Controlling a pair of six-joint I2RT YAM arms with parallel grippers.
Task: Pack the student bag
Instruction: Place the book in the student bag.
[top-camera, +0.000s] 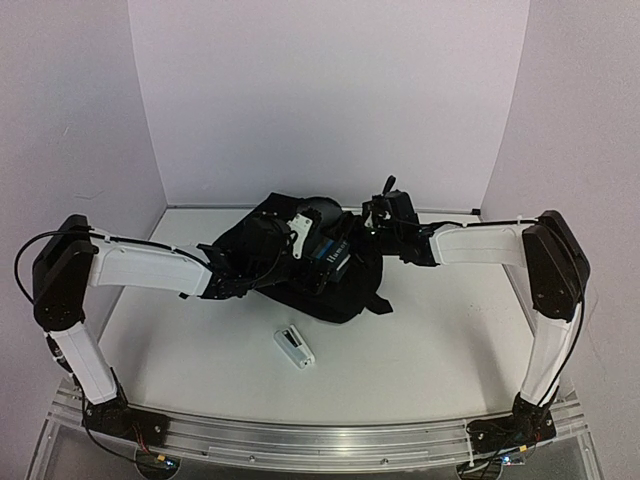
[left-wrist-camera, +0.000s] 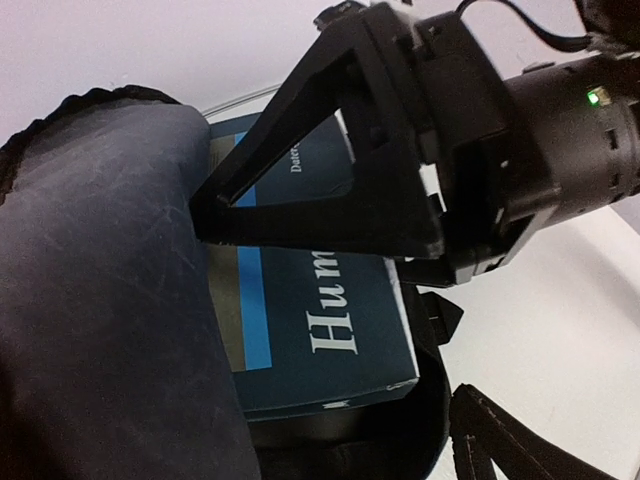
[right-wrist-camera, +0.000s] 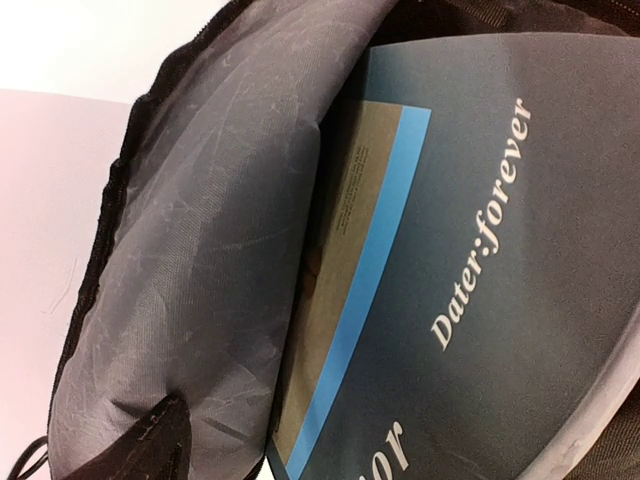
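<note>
The student bag (top-camera: 345, 295) lies on the table (top-camera: 450, 340) at its middle, nearer the far edge, with a book (top-camera: 332, 255) in its open mouth (close against the inner wall), and a small box (top-camera: 294, 347) just before it, toward the near edge

High rear overview, wrists close on bag (right-wrist-camera: 200, 260)

Book (right-wrist-camera: 520, 200) cover read "Dater:forever" in white italics. Left wrist view showed larger white letters "Hum", cut off. Small print on tan strip (right-wrist-camera: 352, 195) was illegible.
</note>
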